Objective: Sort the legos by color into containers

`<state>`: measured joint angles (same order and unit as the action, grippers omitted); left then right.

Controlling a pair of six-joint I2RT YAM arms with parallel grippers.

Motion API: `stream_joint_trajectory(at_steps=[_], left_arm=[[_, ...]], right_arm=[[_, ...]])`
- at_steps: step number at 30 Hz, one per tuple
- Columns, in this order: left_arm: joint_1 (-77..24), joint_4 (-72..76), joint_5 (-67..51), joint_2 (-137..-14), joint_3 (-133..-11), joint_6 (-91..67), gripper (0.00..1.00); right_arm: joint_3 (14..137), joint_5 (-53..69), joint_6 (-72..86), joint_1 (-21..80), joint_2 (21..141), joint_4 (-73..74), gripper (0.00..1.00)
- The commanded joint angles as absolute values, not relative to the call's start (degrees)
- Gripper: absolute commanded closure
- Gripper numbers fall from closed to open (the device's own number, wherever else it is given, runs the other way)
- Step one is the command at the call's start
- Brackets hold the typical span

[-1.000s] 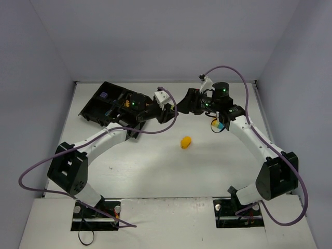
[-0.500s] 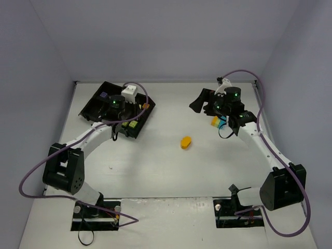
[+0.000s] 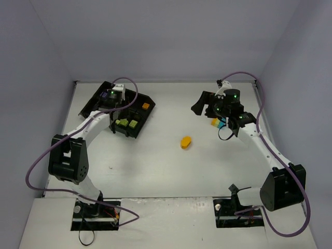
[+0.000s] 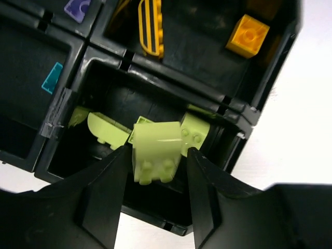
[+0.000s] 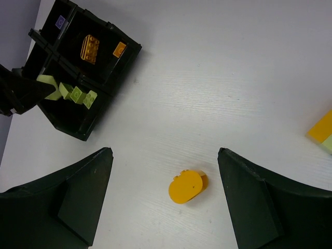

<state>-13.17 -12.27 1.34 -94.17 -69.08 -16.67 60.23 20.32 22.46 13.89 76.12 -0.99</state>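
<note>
Orange lego [image 5: 185, 187] looks light, hard and slick, so I'd pinch across its straight sides with my right hand [image 5: 164, 151], spread wide.

a black tray [image 4: 244, 111] is seen with yellow-green bricks [image 4: 155, 150], orange bricks [image 4: 250, 35], a teal brick [image 4: 52, 78] and a purple brick [image 4: 78, 6]; an orange piece [image 5: 185, 187] is shown on the white table [image 5: 233, 78].

The tray [image 4: 166, 85] sits at the table's [image 3: 155, 171] far left, the left gripper [image 4: 155, 153] over its nearest compartment, where several bricks [image 4: 108, 129] lie together. A rounded brick [image 3: 185, 141] lies alone mid-table (well apart from the tray). Farther right and behind it, beside the right arm, sits a small brick stack [image 3: 215, 123].
</note>
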Motion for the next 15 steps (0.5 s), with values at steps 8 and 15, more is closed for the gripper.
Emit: stream_joint_trajectory(at_steps=[8, 15], left_arm=[[-13.80, -16.34, -2.70, -94.04, -75.75, -16.62, 0.36], [-25.38, -19.34, -6.93, -95.01, -80.94, -13.10, 0.30]], right_arm=[[58.89, 17.76, 21.10, 12.57, 72.69, -2.99, 0.21], [57.04, 12.05, 20.65, 10.20, 70.23, -0.97, 0.21]])
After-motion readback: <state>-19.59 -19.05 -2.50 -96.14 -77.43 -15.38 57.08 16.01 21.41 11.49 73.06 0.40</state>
